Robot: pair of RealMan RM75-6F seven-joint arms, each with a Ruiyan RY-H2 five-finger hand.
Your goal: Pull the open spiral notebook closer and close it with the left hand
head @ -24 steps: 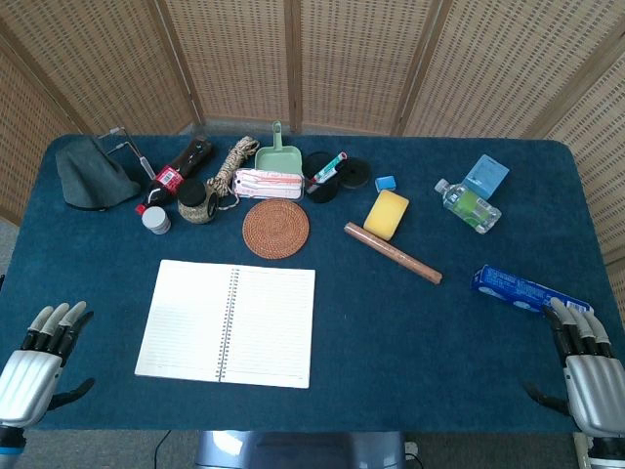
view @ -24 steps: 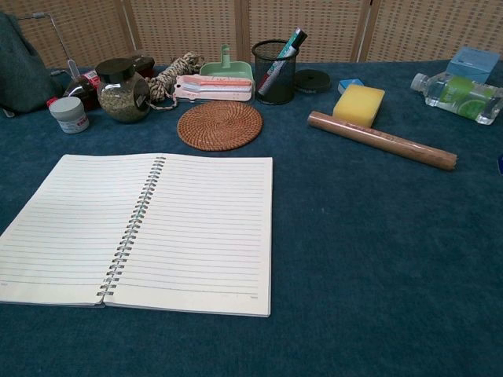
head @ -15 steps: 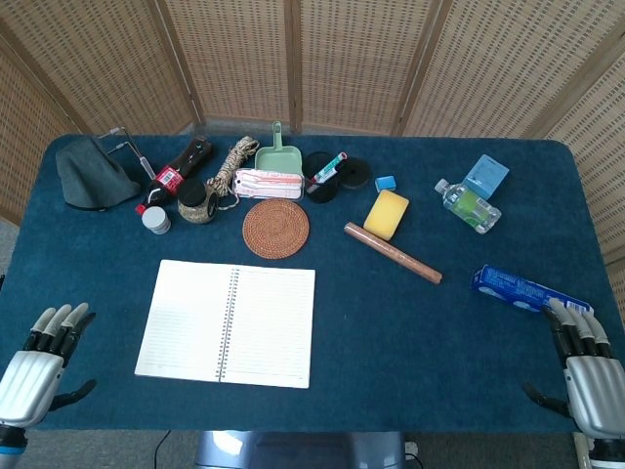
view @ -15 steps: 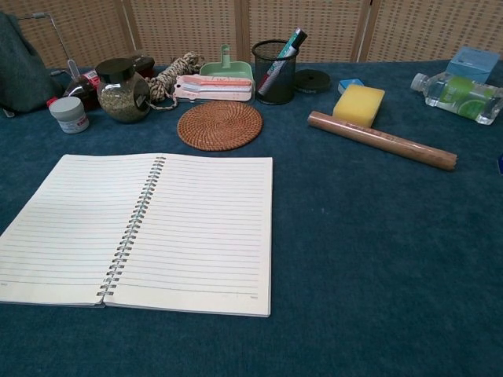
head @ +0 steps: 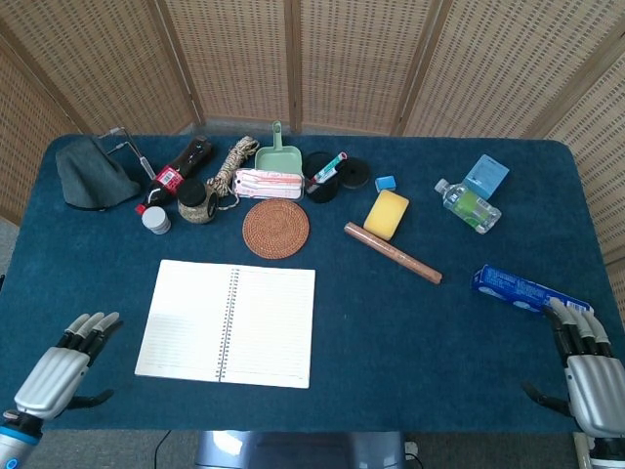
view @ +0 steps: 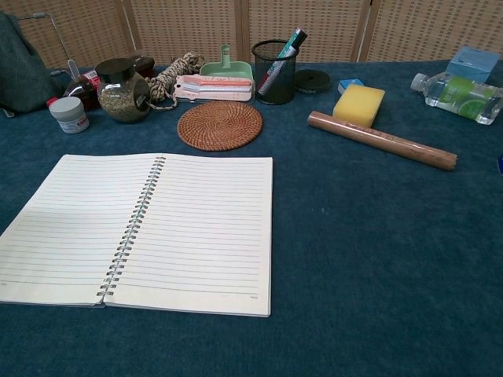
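The open spiral notebook (head: 227,323) lies flat on the blue table, lined pages up, its spiral (view: 134,226) running down the middle. In the chest view the notebook (view: 196,232) fills the lower left. My left hand (head: 61,376) hovers at the table's front left corner, fingers apart and empty, a short way left of the notebook. At the front right corner my right hand (head: 586,366) hovers open and empty. Neither hand shows in the chest view.
Behind the notebook sit a woven coaster (head: 275,229), a jar (view: 123,90), a small white tub (view: 68,114), a rope coil (head: 231,164), a green dustpan (head: 279,155), a mesh pen cup (view: 274,71), a yellow sponge (head: 387,214) and a brown rod (head: 392,252). A blue packet (head: 518,288) lies near my right hand.
My left hand has shifted right and slightly forward, toward the notebook's left edge. The notebook and my right hand have not moved.
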